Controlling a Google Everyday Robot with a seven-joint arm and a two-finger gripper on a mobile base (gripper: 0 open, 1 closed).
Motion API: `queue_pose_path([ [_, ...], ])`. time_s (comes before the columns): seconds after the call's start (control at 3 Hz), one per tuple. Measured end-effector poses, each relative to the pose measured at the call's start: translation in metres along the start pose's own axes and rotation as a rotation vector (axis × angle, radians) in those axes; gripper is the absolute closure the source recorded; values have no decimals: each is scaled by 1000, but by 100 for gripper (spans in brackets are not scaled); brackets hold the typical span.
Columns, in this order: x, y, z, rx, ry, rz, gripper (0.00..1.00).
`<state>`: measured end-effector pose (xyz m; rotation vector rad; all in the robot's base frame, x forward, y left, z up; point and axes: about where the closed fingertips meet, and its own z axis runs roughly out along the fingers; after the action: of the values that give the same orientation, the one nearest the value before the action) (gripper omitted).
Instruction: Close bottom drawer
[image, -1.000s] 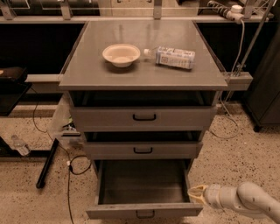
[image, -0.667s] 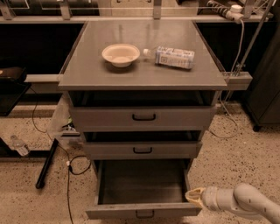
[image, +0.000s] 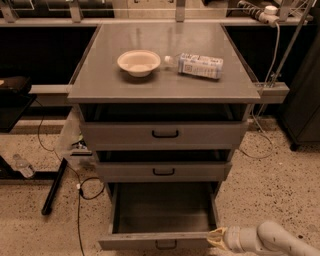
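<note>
Bottom drawer (image: 160, 210) is plain grey with a black handle (image: 165, 245), the gripper (image: 216, 237) at its front right corner looks yellowish on an off-white arm (image: 270, 239), plus a cream bowl (image: 139, 62), a white-labelled, maybe blue-printed bottle (image: 200, 65), and a speckled beige floor (image: 270, 185).

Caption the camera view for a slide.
Gripper at the front right corner of the pulled-out bottom drawer; bowl and bottle rest on the cabinet top.

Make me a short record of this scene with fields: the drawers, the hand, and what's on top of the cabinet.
bottom drawer: pulled far out, not yet closed
middle drawer: pushed in much further
top drawer: pushed in much further
hand: low right, at the bottom drawer's front right corner
cabinet top: bowl, and a bottle lying on its side
</note>
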<state>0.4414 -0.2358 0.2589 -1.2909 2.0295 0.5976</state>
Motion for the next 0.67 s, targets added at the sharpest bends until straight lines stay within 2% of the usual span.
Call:
queue_pose_path([
  [0.67, 34, 20, 42, -60, -24, -89, 100],
])
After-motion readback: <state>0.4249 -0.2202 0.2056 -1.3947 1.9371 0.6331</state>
